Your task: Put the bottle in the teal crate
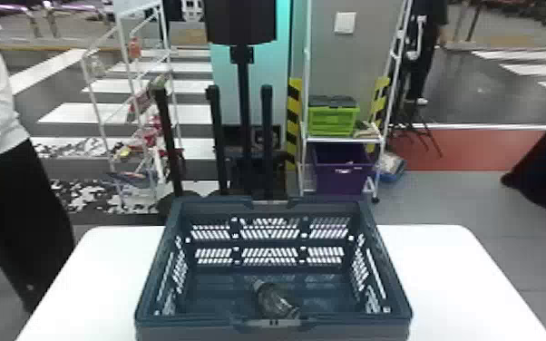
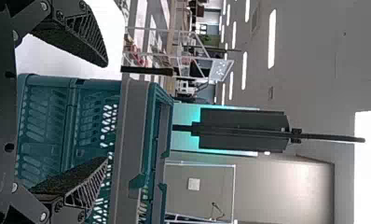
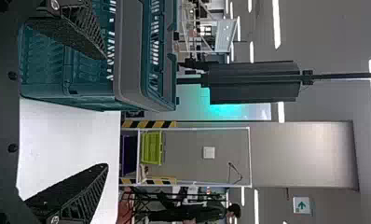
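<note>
Near: one bottle [image 1: 273,300], one teal crate [image 1: 172,333] and one white table [image 1: 449,272]. Far: two white racks [image 1: 342,140], one lidded lime-green bin [image 1: 333,119], one purple bin [image 1: 342,180].

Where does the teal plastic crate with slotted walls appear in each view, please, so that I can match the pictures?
Head view: teal crate, lower centre, on the white table.
Left wrist view: crate sideways, partly behind one finger of the left gripper.
Right wrist view: crate sideways, partly behind one finger of the right gripper.
Shared landmark: the glowing teal panel beyond the crate.
</note>
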`<state>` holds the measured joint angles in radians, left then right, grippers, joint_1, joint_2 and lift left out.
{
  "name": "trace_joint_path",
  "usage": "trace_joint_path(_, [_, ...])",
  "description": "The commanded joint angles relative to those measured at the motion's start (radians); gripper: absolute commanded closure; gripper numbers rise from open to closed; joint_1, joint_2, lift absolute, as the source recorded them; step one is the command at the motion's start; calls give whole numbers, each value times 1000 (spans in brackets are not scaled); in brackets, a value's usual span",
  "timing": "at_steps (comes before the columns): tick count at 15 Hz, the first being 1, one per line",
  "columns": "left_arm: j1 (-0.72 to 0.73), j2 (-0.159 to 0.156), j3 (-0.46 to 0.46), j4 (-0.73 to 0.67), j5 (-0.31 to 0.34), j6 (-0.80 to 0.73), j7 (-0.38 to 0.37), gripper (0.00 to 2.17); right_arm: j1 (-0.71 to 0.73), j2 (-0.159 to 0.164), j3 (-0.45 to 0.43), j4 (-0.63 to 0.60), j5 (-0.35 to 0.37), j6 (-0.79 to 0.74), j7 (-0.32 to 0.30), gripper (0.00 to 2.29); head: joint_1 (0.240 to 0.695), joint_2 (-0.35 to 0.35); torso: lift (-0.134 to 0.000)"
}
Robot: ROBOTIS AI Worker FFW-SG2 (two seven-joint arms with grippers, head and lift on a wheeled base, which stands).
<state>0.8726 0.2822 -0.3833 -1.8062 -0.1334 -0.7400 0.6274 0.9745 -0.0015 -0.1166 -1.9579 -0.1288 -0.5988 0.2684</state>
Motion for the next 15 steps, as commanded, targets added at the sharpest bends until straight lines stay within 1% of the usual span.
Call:
trace_joint_path(1, [2, 0, 0, -1, 0, 0, 0, 188, 3, 2, -2, 1, 0, 0, 0, 66, 499, 0, 0])
trace_joint_path(15, [8, 2, -11, -4, -6, -9, 3, 188, 24, 2, -5, -3, -11, -28, 0, 73, 499, 0, 0])
